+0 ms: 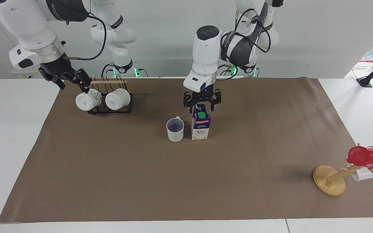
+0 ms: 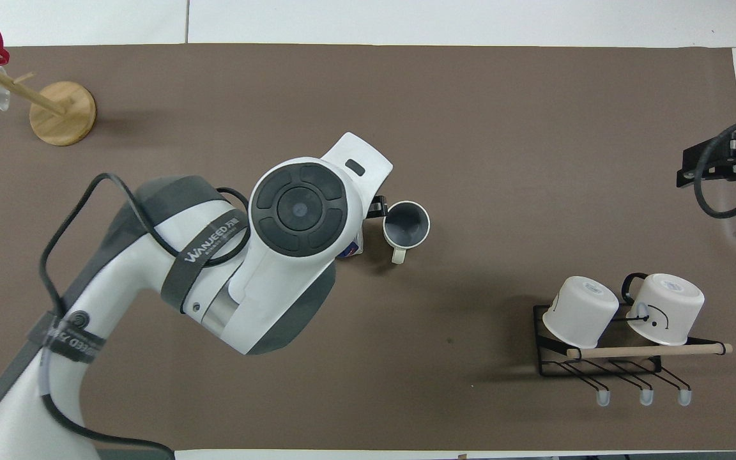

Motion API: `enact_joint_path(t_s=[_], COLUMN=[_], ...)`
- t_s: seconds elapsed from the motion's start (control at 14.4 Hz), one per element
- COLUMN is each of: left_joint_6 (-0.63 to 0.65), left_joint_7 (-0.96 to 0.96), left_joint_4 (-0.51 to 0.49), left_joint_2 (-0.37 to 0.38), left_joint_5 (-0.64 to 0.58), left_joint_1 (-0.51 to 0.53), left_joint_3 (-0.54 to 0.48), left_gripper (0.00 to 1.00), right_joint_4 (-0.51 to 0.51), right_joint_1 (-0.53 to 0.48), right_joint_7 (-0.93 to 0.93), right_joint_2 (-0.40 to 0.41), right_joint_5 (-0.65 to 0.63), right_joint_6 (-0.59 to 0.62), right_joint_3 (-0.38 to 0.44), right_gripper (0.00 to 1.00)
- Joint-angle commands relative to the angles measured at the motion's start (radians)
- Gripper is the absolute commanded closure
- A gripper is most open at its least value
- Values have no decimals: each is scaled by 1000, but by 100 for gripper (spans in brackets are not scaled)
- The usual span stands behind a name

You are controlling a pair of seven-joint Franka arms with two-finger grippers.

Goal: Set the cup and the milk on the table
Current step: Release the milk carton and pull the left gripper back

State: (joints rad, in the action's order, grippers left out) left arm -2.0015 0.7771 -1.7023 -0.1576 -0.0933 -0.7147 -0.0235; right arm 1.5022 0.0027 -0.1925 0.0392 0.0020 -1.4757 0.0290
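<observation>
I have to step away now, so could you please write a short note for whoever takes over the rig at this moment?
Left hand: open, just over the top of the milk, not gripping it.
Right hand: open, holding nothing, waiting in the air at the right arm's end of the table, by the black wire rack.
The cup and the milk stand upright side by side, a small gap apart, mid-table on the brown sheet.
Done: both are placed.
Left: lift the left arm clear without tipping the milk.
</observation>
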Motion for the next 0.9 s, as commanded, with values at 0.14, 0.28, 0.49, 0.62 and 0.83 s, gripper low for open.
enact_joint_path(t_s=[0.14, 0.28, 0.49, 0.62, 0.83], left_joint_6=[165, 214, 282, 300, 377], left_joint_7=[-204, -347, -481, -560, -675], left_joint_4=[-22, -22, -4, 25, 117], left_joint_2=[167, 199, 217, 216, 190], left_joint_5=[9, 65, 110, 112, 112], left_joint_1=[168, 271, 395, 450, 535], left_joint_3=[-4, -6, -7, -13, -13], left_gripper=[0, 0, 0, 0, 0], right_joint_4=[35, 36, 39, 32, -13], right_joint_1=[-10, -10, -10, -9, -9], right_joint_7=[-22, -24, -13, -1, 47], right_joint_2=[-39, -45, -45, -42, -29], right_joint_5=[3, 3, 3, 0, -40], right_joint_6=[-12, -8, -14, -12, 41], right_joint_3=[-12, -12, -12, -12, -15], right_gripper=[0, 0, 0, 0, 0])
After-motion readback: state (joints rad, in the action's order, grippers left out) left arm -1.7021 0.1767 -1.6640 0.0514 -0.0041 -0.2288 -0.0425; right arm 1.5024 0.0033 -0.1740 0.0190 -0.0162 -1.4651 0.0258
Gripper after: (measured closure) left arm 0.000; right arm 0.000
